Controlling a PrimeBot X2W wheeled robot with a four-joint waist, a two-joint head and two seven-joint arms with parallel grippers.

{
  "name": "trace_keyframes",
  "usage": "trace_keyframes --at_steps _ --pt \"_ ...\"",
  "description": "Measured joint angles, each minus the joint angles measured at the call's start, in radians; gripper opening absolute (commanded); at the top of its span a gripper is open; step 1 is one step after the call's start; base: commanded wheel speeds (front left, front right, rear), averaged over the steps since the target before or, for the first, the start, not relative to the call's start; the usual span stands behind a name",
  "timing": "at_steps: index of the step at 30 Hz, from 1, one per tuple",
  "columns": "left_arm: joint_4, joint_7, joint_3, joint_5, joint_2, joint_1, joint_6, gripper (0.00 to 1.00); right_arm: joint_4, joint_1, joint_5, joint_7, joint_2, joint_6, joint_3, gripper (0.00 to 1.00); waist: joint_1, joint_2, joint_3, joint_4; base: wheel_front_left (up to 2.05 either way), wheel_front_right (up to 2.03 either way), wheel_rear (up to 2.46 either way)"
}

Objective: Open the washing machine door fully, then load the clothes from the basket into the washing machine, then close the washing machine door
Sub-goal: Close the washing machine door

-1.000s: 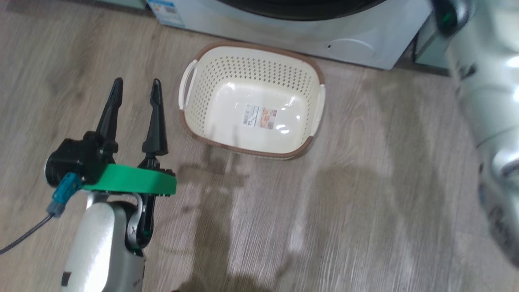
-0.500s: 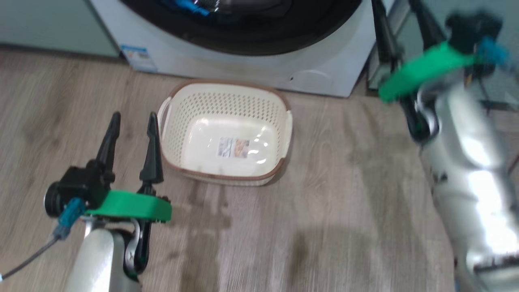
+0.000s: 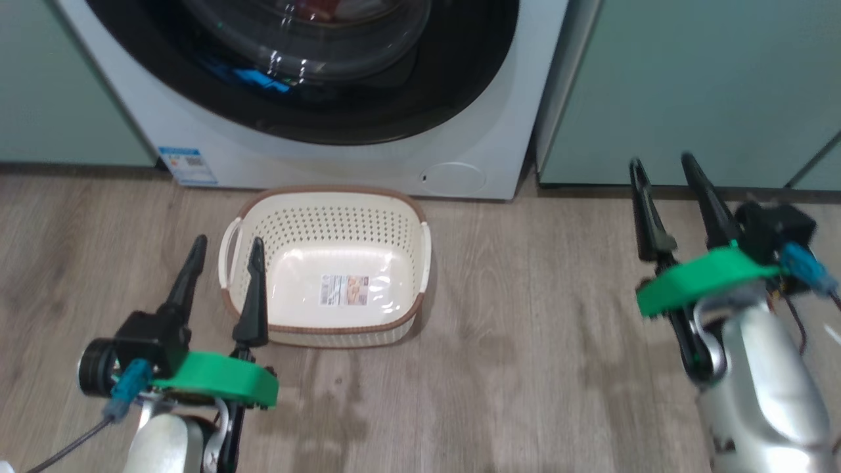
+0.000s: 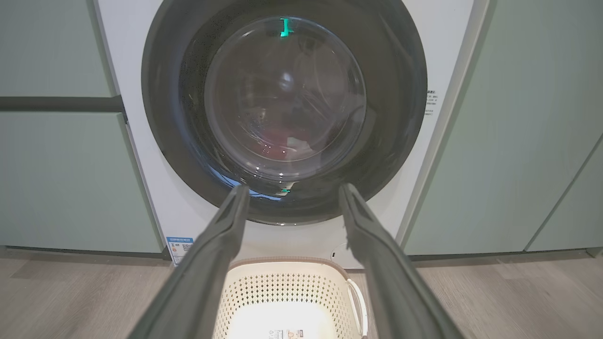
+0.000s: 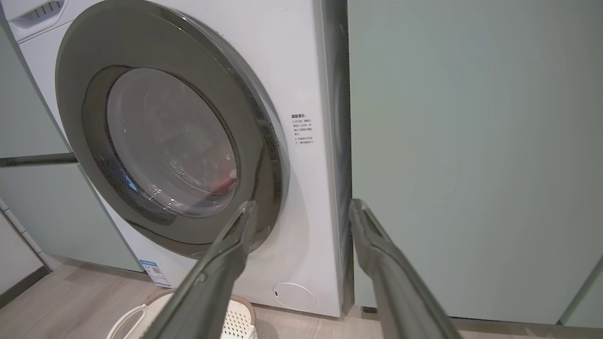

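Floor (image 3: 525,328) of grey wood lay open between your two grippers and out past the right one, so that was your room to move. Ahead of both sets of fingers stood the washing machine (image 3: 499,151). Its right edge stood just beside the pale green cabinets (image 3: 690,85), which faced your right gripper (image 3: 660,159). The washing machine door (image 4: 285,103) sat flush in the front, straight ahead of your left gripper (image 3: 228,241). Through its glass you could see the clothes (image 4: 275,139), a red patch low in the drum. The basket (image 3: 332,190) stood on the floor just ahead and to the right of your left gripper, with its left handle beside that gripper's right fingertip, and well apart from your right gripper. Inside the basket lay just the label sticker (image 3: 345,289) on the bottom. Both grippers had their fingers spread wide, with nothing held between them.
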Motion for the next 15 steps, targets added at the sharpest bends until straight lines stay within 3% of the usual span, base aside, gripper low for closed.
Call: trace_keyframes --at_steps 15 --pt "0.010 0.017 -0.014 0.008 0.011 0.058 0.011 1.00 -0.270 0.318 0.034 0.114 0.014 0.000 -0.040 1.00 0.0000 0.0000 -0.067 -0.037 0.00 0.00 0.00"
